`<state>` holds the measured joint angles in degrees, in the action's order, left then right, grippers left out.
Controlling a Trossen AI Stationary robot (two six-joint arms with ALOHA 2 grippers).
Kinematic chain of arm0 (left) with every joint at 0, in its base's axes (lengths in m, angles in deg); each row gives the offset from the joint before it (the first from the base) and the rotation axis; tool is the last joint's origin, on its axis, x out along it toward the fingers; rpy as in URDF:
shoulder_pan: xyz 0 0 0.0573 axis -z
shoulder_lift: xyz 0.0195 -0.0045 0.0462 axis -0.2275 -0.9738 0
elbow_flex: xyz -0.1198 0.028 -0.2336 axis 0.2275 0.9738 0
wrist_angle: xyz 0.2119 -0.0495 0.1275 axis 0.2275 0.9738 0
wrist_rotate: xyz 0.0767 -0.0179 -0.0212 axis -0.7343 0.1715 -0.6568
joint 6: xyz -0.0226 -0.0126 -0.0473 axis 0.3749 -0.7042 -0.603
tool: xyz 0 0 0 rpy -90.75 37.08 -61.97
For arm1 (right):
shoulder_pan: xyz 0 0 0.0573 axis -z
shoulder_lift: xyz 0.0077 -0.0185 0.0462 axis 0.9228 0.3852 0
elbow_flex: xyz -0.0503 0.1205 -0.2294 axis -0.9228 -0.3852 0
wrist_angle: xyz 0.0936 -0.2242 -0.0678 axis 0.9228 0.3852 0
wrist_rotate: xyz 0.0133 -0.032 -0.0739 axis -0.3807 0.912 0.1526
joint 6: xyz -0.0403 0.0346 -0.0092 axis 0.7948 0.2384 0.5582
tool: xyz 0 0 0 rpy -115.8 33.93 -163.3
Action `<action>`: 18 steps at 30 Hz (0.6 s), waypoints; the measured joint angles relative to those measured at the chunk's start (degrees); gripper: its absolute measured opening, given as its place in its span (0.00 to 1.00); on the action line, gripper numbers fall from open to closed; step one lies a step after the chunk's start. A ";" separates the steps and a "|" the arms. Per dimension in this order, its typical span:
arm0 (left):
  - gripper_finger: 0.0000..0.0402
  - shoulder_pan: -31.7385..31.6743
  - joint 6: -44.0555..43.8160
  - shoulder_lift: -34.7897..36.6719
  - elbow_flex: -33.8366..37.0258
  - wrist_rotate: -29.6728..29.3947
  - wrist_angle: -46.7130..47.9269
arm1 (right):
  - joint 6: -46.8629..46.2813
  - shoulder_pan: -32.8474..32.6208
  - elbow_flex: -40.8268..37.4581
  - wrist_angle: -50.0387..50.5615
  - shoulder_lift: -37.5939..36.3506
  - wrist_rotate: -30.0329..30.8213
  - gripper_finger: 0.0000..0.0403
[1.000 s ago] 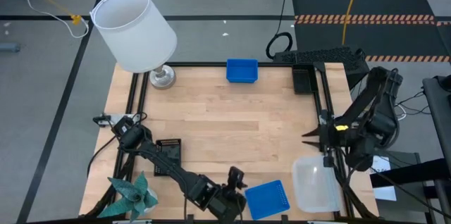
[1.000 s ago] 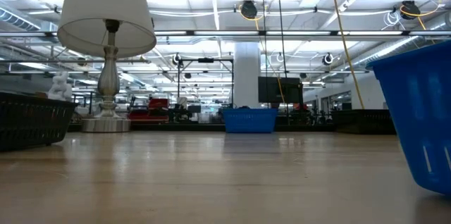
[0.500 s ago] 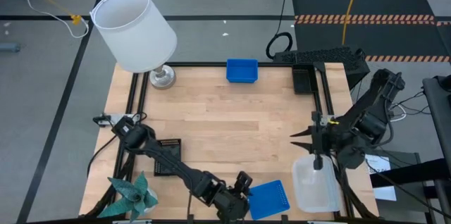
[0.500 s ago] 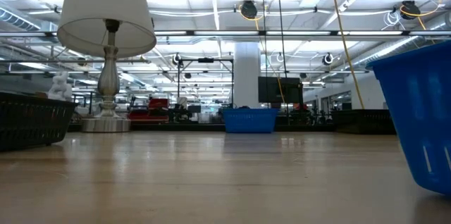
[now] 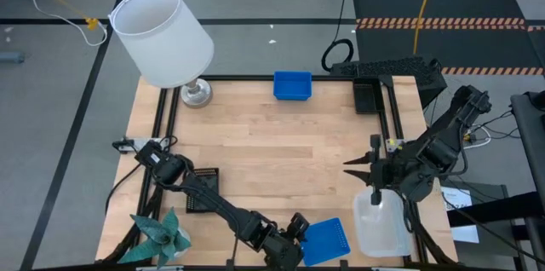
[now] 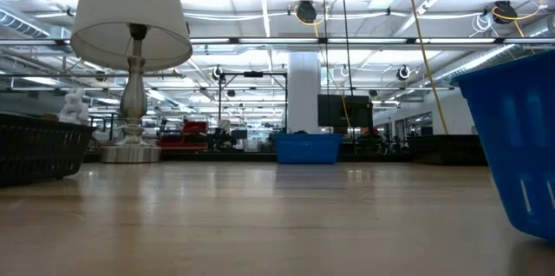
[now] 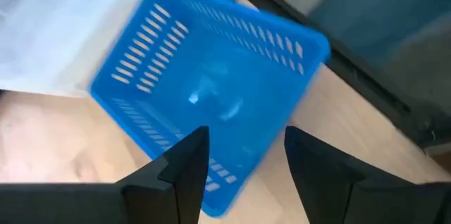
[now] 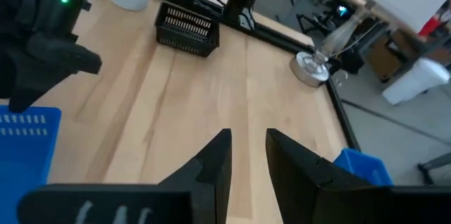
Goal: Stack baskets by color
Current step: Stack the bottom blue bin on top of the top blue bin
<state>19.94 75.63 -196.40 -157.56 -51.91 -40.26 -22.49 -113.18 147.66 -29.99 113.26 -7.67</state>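
arms: dark, jointed | right pincer (image 5: 358, 169): pointed black fingers | wrist: yellow-green light

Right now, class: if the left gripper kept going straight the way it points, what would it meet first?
Probably the near blue basket: the left gripper has open fingers pointing at its rim, the basket directly ahead, though the remaining gap is unclear.

The left hand (image 5: 300, 225) has slid up to the near blue basket (image 5: 325, 241); the right hand (image 5: 362, 171) swung inward.
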 joint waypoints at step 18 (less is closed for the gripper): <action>0.23 -0.81 6.71 -1.33 1.18 1.71 -0.19 | 4.57 1.78 -0.84 -5.37 -0.02 -0.01 0.21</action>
<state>19.13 82.33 -197.73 -156.38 -50.20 -40.45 -17.93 -111.40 146.81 -35.36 113.24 -7.67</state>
